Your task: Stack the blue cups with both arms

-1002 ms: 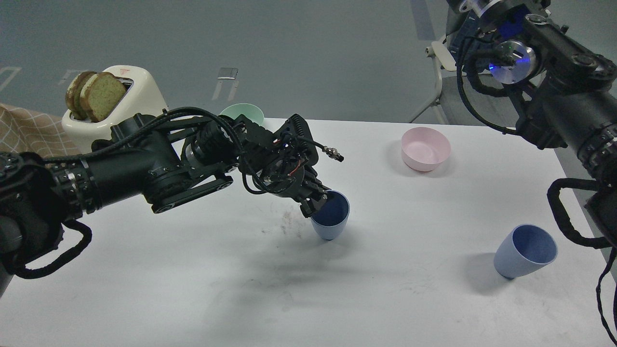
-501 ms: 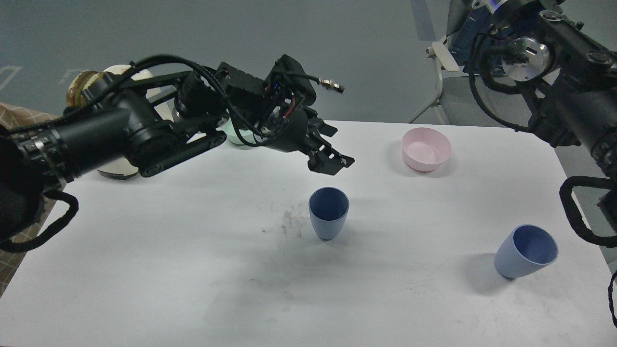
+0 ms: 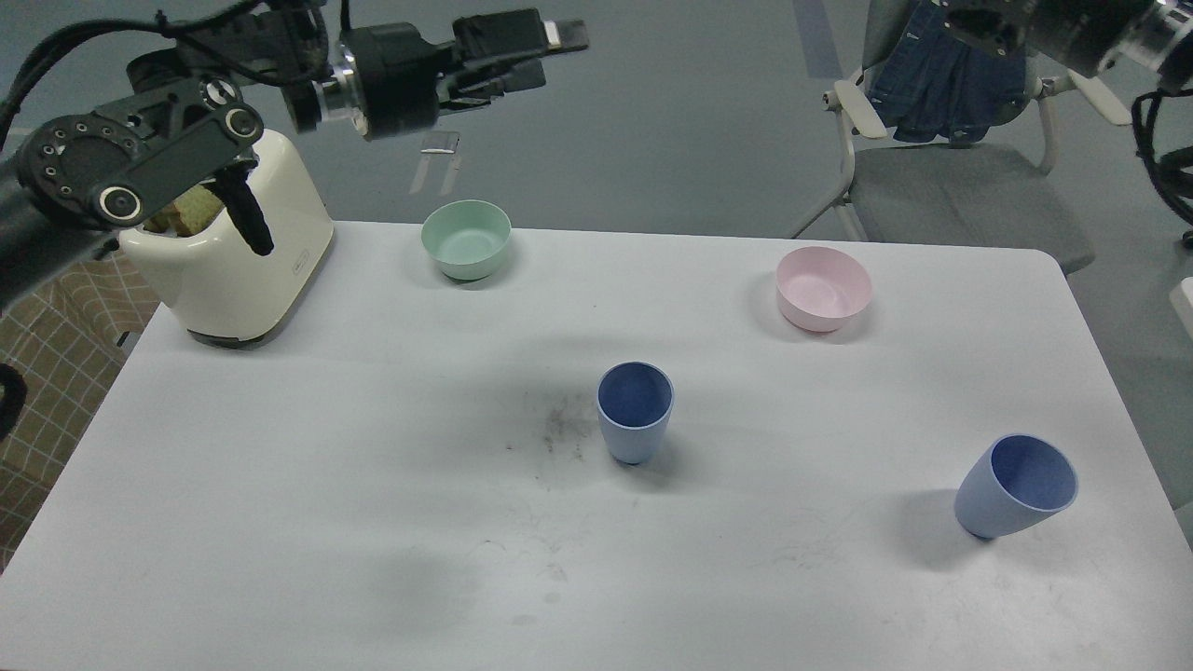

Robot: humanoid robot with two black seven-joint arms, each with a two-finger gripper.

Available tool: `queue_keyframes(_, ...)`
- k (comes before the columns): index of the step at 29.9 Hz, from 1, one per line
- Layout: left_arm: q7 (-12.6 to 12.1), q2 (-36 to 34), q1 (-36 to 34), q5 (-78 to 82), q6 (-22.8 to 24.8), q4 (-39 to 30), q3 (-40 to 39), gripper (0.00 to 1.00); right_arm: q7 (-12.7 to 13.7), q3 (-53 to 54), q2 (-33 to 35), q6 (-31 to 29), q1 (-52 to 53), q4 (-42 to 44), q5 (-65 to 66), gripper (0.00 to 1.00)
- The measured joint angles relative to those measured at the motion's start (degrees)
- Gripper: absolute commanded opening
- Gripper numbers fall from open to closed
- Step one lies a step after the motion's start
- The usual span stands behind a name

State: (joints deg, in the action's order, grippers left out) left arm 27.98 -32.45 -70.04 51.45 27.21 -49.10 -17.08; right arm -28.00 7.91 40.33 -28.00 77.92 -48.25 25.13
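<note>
Two matte light-blue tapered cups stand well apart on the white desk [image 3: 280, 522]: one [image 3: 635, 412] mid-desk, one [image 3: 1016, 486] near the right edge. The left end effector [image 3: 545, 42], at the central cup's rim a second ago, has let go and risen beyond the far edge, empty, fingers narrowly parted. The right end effector is out of view. Stacking remains undone.
</note>
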Motion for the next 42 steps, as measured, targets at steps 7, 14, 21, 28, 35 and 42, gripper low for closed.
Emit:
queue_keyframes(7, 0.0, 0.0, 4.1, -23.7, 0.5, 5.4, -0.4, 0.94, 0.0, -2.1, 22.0, 0.0, -3.1, -18.9, 16.9, 1.00)
queue_keyframes(14, 0.0, 0.2, 5.4, -25.7, 0.7, 5.2, -0.4, 0.94, 0.0, -2.6, 36.9, 6.3, -16.4, -32.9, 35.1, 1.00)
queue_keyframes(21, 0.0, 1.2, 5.5, -25.6, 0.8, 4.6, -0.2, 0.94, 0.0, -4.7, 39.1, 20.4, -29.1, -34.4, 40.2, 1.00)
queue_keyframes(28, 0.0, 1.8, 5.8, -25.5, 0.8, 4.6, -0.1, 0.94, 0.0, -5.0, 39.3, 22.5, -35.0, -34.3, 40.2, 1.00)
queue_keyframes(35, 0.0, 2.1, 6.3, -25.4, 0.8, 4.6, -0.1, 0.94, 0.0, -6.2, 38.7, 22.3, -37.5, -33.9, 40.7, 1.00)
queue_keyframes(42, 0.0, 2.1, 6.7, -25.4, 0.8, 4.6, -0.1, 0.94, 0.0, -6.6, 37.7, 21.7, -38.4, -33.2, 41.8, 1.00)
